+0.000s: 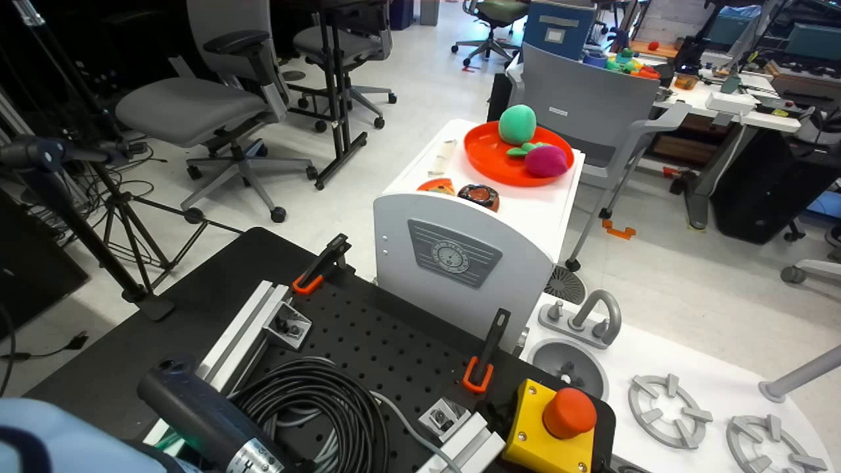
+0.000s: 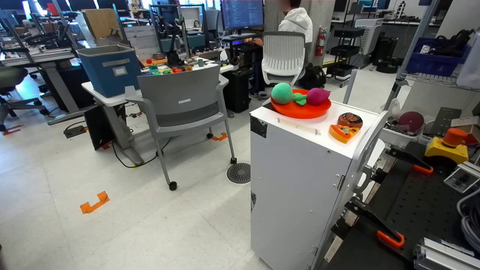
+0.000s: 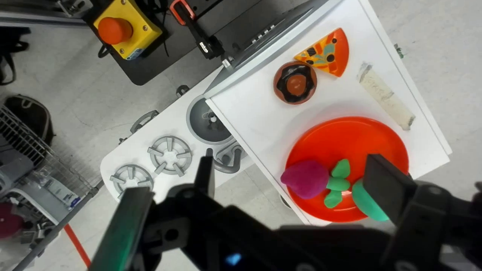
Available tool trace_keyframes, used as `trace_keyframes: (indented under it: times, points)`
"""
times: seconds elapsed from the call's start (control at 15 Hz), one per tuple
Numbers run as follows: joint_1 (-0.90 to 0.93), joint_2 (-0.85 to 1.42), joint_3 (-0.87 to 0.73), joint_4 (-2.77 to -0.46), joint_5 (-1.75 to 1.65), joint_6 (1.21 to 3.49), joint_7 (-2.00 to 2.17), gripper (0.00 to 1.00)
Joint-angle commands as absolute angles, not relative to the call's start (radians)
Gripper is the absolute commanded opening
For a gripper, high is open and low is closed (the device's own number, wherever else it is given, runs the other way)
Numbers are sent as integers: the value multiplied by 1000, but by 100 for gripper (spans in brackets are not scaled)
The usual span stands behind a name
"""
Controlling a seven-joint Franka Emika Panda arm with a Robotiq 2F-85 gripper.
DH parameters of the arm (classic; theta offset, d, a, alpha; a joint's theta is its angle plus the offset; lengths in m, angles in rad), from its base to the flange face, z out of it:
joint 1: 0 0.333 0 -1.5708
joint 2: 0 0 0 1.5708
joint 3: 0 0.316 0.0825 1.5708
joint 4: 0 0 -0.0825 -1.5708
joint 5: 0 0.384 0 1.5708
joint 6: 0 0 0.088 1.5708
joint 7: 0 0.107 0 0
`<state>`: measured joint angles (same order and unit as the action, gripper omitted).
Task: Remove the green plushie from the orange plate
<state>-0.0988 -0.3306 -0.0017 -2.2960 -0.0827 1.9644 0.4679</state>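
The green plushie (image 1: pixel 517 125), a round soft ball, rests at the edge of the orange plate (image 1: pixel 483 154) in both exterior views. A magenta toy with green leaves (image 2: pixel 318 96) shares that plate. In the wrist view my gripper (image 3: pixel 293 169) stands wide open, nothing between its fingers. It is above the scene and apart from the toys. Its right finger (image 3: pixel 391 184) covers part of the green plushie (image 3: pixel 367 201), while the left finger (image 3: pixel 204 175) shows near a grey stove burner. Neither exterior view shows the gripper.
The plate sits on a white cabinet top (image 3: pixel 256 113) with a toy pizza slice (image 3: pixel 329 52), a toy donut (image 3: pixel 295 84) and a tape strip (image 3: pixel 388 96). A raised grey panel (image 1: pixel 394 223) borders the cabinet. Beside it are a tap (image 1: pixel 601 309) and a grey chair (image 2: pixel 180 97).
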Motion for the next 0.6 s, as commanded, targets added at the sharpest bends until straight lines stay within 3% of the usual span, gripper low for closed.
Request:
trace_keyframes:
  times: [0.0,0.53]
  points:
    - [-122,-297,-28,-2239,-39,1935,457,100]
    - [-100,-334,-25,-2255,30,1952,399,100]
